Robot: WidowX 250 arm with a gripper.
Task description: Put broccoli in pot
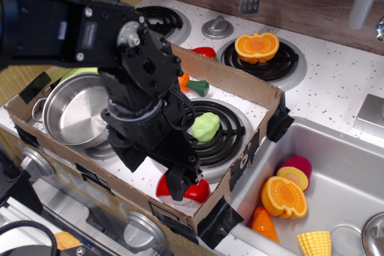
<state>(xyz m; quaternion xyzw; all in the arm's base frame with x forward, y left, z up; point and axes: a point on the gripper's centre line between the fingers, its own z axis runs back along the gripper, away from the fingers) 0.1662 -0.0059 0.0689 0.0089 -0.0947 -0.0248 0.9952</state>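
Note:
The broccoli [205, 126], a pale lime-green lumpy blob, lies on the black coil burner [225, 139] inside the cardboard tray. The shiny steel pot [75, 109] stands empty at the tray's left. My black gripper [178, 185] hangs low over the tray's front, just left of and in front of the broccoli and right of the pot. Its fingers point down at a red and white toy [195, 192]. They show well apart from this angle, so I can tell they are open. The gripper holds nothing that I can see.
An orange carrot with a dark green top [195, 86] lies behind the broccoli. A yellow-green plate [75, 72] peeks out behind the pot. Cardboard walls [249, 85] ring the tray. An orange pumpkin half [257, 47] sits on the back burner. The sink [336, 148] at right holds several toys.

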